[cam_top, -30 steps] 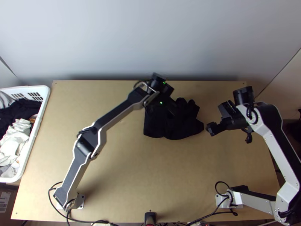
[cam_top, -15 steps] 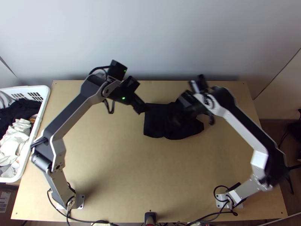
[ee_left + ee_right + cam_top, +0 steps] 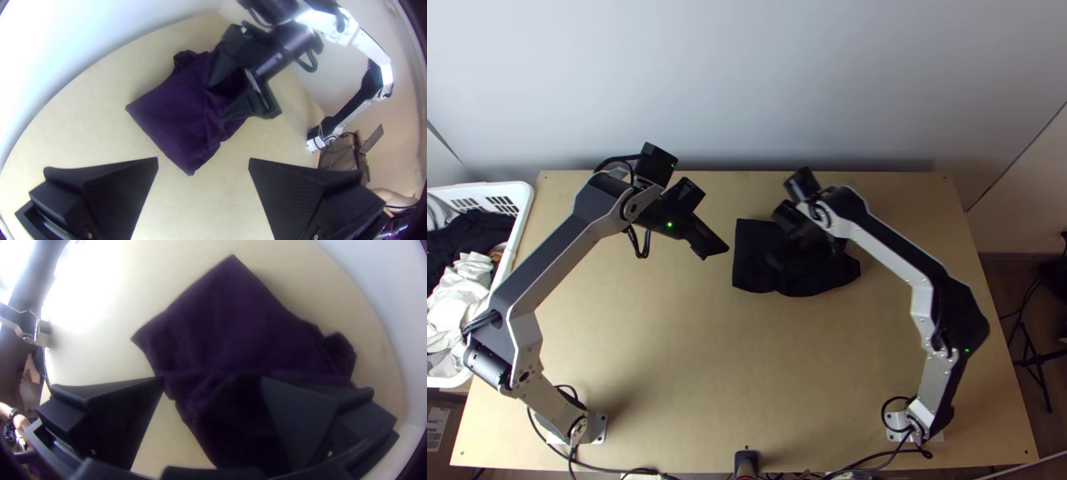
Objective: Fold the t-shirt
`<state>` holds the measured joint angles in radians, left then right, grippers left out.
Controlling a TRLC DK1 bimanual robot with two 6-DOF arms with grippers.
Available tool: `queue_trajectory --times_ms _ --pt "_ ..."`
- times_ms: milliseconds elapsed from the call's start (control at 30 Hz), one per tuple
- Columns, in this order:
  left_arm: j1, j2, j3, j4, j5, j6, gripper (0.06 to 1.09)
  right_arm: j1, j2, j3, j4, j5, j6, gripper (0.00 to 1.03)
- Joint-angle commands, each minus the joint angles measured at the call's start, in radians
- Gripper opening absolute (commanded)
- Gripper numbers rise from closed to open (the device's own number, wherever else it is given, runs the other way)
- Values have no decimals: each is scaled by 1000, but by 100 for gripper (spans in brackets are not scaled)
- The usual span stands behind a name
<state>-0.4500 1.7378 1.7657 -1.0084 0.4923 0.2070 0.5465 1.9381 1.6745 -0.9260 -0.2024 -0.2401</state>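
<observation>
Top view, t-shirt (image 3: 751,260): dark cloth on the table (image 3: 659,320), right of centre toward the far side; folded compactly, with straight outer edges at left and an uneven outline at right.
Top view, left gripper (image 3: 713,248): positioned left of the t-shirt, apart from it.
Top view, right gripper (image 3: 785,246): positioned over the t-shirt; the arm extends from the near right.
Top view, basket (image 3: 525,204): white, at the left edge of the table, containing dark and white garments.
Left wrist view, left gripper (image 3: 203,161): released; fingers spread wide, grasping nothing.
Left wrist view, t-shirt: flat panel at left; creased, partly bunched cloth toward the right; a small loose portion projects at the far side.
Right wrist view, right gripper (image 3: 212,378): released; fingers parted. One tip is at the near edge of the cloth, the other above it; contact cannot be determined.
Right wrist view, t-shirt: smooth panel at top centre, creases beneath the gripper.
</observation>
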Motion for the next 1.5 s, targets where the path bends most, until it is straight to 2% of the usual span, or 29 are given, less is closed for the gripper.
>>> queue_trajectory --times_ms 0,133,300,567,800,933,1067,1200,1333,1467 --pt "-3 23 -12 14 -3 -3 104 -209 -186 -279 39 -9 -38 100" --pt "-21 66 9 21 -3 -3 104 -339 -320 -418 38 -15 -77 100" --pt "-36 121 49 22 -4 -3 104 -390 -393 -486 38 -17 -85 100" --pt "-42 149 60 19 -18 -3 104 -316 -429 -338 39 -17 41 100" --pt "-46 170 51 19 -23 -3 104 -171 -271 -130 49 -15 65 100" --pt "-50 180 52 24 -31 -3 104 -146 -191 -136 49 -15 64 100" --pt "-52 172 55 22 -32 -4 104 -204 -191 -271 76 -15 51 100" --pt "-50 138 54 10 -34 -4 104 -312 -251 -415 113 -15 -4 100" --pt "-52 114 54 1 -35 -4 104 -405 -278 -461 118 -15 -53 100" --pt "-47 81 46 -21 -35 -4 104 -424 -338 -427 116 -17 -44 100"
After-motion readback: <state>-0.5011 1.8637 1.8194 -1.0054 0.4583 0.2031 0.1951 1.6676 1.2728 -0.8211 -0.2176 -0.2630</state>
